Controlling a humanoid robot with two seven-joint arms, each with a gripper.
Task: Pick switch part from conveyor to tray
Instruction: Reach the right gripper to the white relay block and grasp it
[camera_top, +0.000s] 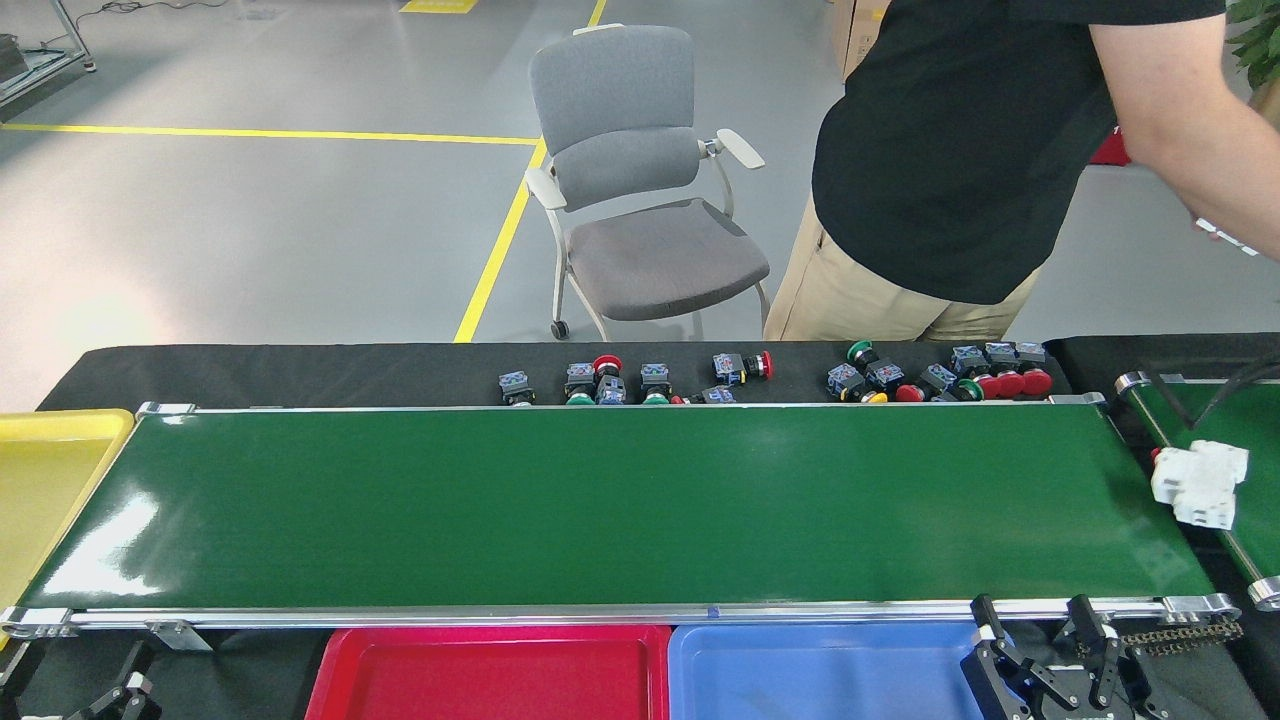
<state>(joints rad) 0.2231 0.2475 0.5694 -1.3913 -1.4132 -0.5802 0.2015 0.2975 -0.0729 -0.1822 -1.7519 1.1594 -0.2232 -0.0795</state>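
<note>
White switch part (1198, 483) is seen at three o'clock, straddling the gap between the second belt (1215, 440) and the conveyor (600, 500); a snag there is feared. Right gripper (1047, 645), spread and empty, waits at five o'clock; left gripper (118, 690) cannot be judged.

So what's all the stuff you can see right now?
Conveyor: one, green, across the middle, nothing on it.
Second belt: one, green, far right, seen in part.
White part: one, white, at the second belt's near edge.
Push-button switches: many, red, green and yellow caps, behind the conveyor.
Trays: yellow left, red and blue in front.
Chair: one, grey, behind.
Person: one, black shirt, top right.
Left gripper: bottom left, barely visible.
Right gripper: bottom right, open.
</note>
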